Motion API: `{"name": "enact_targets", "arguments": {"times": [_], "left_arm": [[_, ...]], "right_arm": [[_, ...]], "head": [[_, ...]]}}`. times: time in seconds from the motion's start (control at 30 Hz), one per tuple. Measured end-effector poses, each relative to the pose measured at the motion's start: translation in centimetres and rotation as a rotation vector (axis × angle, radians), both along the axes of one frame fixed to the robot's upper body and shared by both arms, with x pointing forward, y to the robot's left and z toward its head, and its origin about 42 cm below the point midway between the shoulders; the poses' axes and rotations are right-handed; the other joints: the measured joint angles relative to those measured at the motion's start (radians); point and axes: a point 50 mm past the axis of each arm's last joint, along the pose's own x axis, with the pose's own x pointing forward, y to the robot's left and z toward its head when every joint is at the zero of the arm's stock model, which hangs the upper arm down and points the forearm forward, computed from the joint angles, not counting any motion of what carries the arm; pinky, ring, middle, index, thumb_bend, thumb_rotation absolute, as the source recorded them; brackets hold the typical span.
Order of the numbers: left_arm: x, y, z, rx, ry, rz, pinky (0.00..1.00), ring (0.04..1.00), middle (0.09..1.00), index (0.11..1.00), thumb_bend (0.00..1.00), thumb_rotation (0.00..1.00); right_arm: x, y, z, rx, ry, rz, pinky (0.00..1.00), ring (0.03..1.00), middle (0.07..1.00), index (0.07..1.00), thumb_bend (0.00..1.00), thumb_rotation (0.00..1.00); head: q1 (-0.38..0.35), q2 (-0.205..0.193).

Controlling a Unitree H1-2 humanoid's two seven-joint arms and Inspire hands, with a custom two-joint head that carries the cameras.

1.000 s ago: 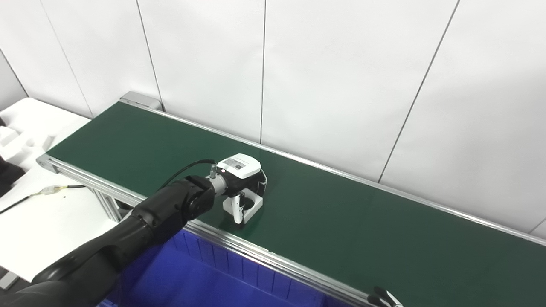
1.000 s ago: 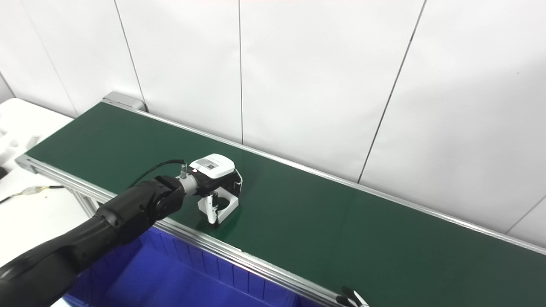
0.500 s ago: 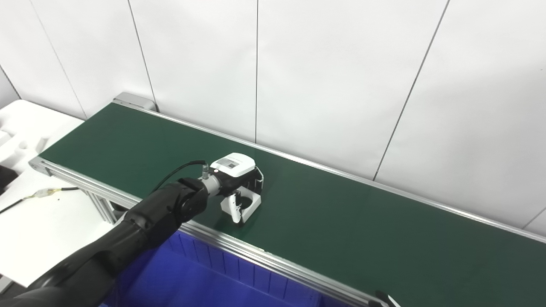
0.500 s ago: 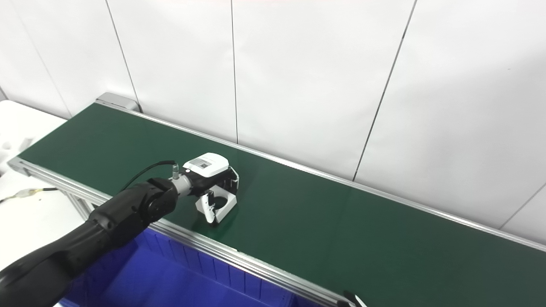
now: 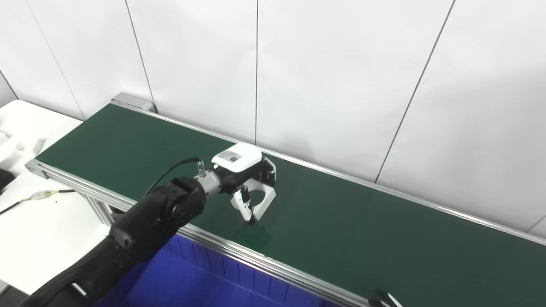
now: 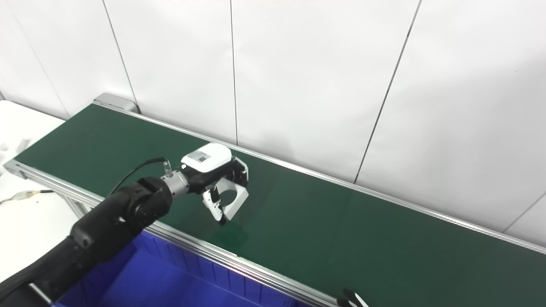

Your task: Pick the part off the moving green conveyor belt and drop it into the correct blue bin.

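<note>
While the belt is running beneath it, the scene is reading as follows.

Fingers: the left hand's fingers are curling over the far side of the part, with the thumb pointing down on the near side, so they are clamping on it.
Part: the white part, a block with a round hole through it, is sitting between thumb and fingers and hanging clear of the belt surface; a dark shadow is lying on the belt just below it.
Left hand: the left hand, white-backed with a small label on top, is hovering over the near half of the belt, tilted with its thumb side down.
Left arm: the black arm is reaching in from the lower left, crossing over the near rail, with a black cable looping above the wrist.
Belt: the green conveyor belt is running diagonally from upper left to lower right between silver rails.
Bin: the blue bin is sitting below the near rail, under the arm.
Right hand: only dark fingertips of the right hand are showing at the bottom edge, so I cannot tell their state.
Side table: the white table is standing at the left, with a thin wire lying on it.
</note>
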Motion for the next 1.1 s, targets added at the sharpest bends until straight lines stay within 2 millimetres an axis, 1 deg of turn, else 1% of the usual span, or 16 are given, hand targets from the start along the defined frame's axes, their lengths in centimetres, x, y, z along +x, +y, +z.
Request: {"name": "enact_targets", "arguments": {"times": [0.07,0.23,0.37,0.5,0.67,0.77,0.83,0.93,0.97,1.0,1.07,1.1], "left_arm": [[-0.7,-0.1,0.8,0.004,-0.011,-0.015,0.33,0.427,0.506,0.491,0.5,0.0],[-2.0,0.4,1.6,-0.009,-0.007,0.003,0.32,0.427,0.512,0.488,0.5,0.0],[-3.2,0.0,2.8,-0.028,-0.044,-0.016,0.3,0.418,0.507,0.492,0.5,0.0],[-4.3,-0.1,3.2,-0.035,-0.034,-0.016,0.31,0.418,0.504,0.495,0.5,0.0],[-5.7,-0.7,3.4,-0.09,-0.008,-0.01,0.33,0.405,0.494,0.508,0.5,0.0],[-6.6,-1.3,3.1,-0.132,0.038,-0.016,0.33,0.391,0.475,0.516,0.5,0.0],[-7.4,-1.7,2.8,-0.143,0.08,-0.004,0.33,0.39,0.467,0.514,0.5,0.0],[-8.4,-2.4,2.4,-0.156,0.131,-0.011,0.33,0.395,0.479,0.512,0.5,0.0],[-8.8,-2.6,2.2,-0.158,0.152,-0.016,0.33,0.395,0.479,0.512,0.5,0.0],[-9.1,-2.8,2.0,-0.16,0.166,-0.023,0.34,0.4,0.484,0.512,0.5,0.0],[-9.8,-3.1,1.4,-0.171,0.186,-0.024,0.35,0.403,0.487,0.511,0.5,0.0],[-10.1,-3.2,1.1,-0.179,0.198,-0.021,0.35,0.405,0.489,0.511,0.5,0.0]], "right_arm": [[0.0,0.0,0.0,0.0,0.0,0.0,0.66,0.76,0.807,0.877,0.71,0.54],[-0.1,-0.1,0.1,0.0,-0.003,-0.001,0.65,0.755,0.801,0.873,0.71,0.54],[-0.1,-0.1,0.1,0.0,-0.001,-0.002,0.65,0.753,0.798,0.872,0.7,0.56],[-0.2,-0.1,0.4,0.004,-0.011,-0.003,0.65,0.755,0.799,0.874,0.71,0.57],[-0.2,-0.3,0.5,0.012,-0.014,-0.006,0.65,0.758,0.801,0.875,0.7,0.58],[-0.2,-0.5,0.7,0.009,-0.02,-0.005,0.66,0.76,0.803,0.876,0.69,0.59],[-0.2,-0.5,1.1,0.012,-0.032,-0.006,0.66,0.761,0.805,0.876,0.69,0.59],[-0.2,-0.5,1.3,0.014,-0.041,-0.006,0.67,0.76,0.807,0.877,0.64,0.6],[-0.3,-0.5,1.4,0.015,-0.041,-0.005,0.67,0.76,0.807,0.877,0.63,0.6],[-0.3,-0.5,1.4,0.015,-0.041,-0.006,0.67,0.762,0.809,0.879,0.61,0.6],[-0.5,-0.5,1.4,0.015,-0.042,-0.006,0.67,0.763,0.809,0.879,0.58,0.61],[-0.6,-0.5,1.6,0.017,-0.044,-0.006,0.67,0.763,0.809,0.879,0.57,0.61]], "head": [[-0.002,0.0],[-0.003,0.005],[-0.003,0.008],[-0.003,0.015],[-0.006,0.035],[-0.008,0.04],[-0.005,0.051],[-0.002,0.066],[-0.002,0.066],[-0.003,0.074],[-0.003,0.077],[-0.002,0.086]]}}
